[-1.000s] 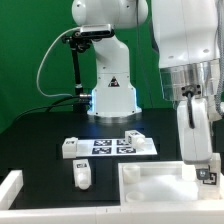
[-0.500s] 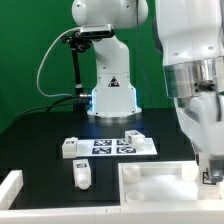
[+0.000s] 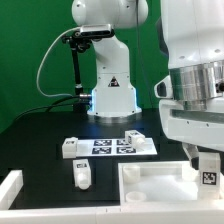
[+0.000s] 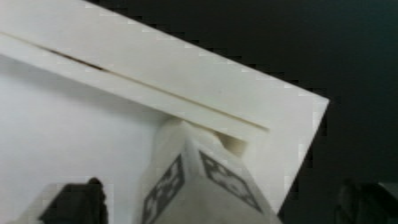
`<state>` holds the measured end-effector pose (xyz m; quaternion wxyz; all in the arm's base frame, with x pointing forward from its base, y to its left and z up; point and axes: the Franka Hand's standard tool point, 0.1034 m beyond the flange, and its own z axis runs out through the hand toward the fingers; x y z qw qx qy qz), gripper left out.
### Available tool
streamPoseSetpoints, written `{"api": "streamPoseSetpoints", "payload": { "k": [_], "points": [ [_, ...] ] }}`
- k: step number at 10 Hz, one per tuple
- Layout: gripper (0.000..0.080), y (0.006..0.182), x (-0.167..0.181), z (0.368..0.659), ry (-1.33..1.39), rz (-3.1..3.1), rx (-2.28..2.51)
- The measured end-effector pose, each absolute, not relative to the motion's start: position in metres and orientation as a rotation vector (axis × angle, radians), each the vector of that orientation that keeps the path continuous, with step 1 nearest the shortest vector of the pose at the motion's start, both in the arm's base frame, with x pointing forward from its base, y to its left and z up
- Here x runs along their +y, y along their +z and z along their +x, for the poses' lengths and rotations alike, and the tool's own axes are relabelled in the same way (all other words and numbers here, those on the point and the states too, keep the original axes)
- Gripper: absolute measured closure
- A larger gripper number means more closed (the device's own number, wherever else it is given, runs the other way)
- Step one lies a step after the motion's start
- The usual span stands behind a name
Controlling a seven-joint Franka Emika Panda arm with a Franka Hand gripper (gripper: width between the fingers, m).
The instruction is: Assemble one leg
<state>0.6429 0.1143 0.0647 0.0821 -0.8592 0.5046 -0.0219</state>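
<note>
**Gripper and tagged leg at the tray's corner**

Where the arm hangs low at the exterior view's right, its gripper [image 3: 206, 165] has let go of a leg [image 3: 208, 176] between widely set fingers (tag facing the camera) at the raised-rim tray [image 3: 150, 176]; the wrist view shows that leg [image 4: 196, 180] by the tray's corner; another leg [image 3: 82, 173] lies before the marker board [image 3: 112, 146]; a third [image 3: 68, 148] sits beside it.

Marker board [image 3: 118, 146] flat on black table [image 3: 40, 140] — white tray-like part [image 3: 160, 186] near.
</note>
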Motion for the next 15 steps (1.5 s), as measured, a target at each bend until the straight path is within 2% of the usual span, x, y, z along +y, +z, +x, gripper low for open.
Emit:
{"api": "streamPoseSetpoints", "payload": {
  "k": [2, 4, 6, 7, 8, 15],
  "points": [
    [0.0151, 0.061, 0.111, 0.643, -0.12, -2.878, 0.937],
    [0.0151, 0.061, 0.114, 0.643, -0.129, -2.916, 0.851],
    [0.0398, 0.061, 0.113, 0.643, -0.127, -2.906, 0.887],
    [0.0398, 0.06, 0.109, 0.643, -0.126, -2.886, 0.964],
    [0.0475, 0.06, 0.103, 0.643, -0.123, -2.854, 1.076],
    [0.0475, 0.06, 0.092, 0.642, -0.12, -2.823, 1.206]
  ]
}}
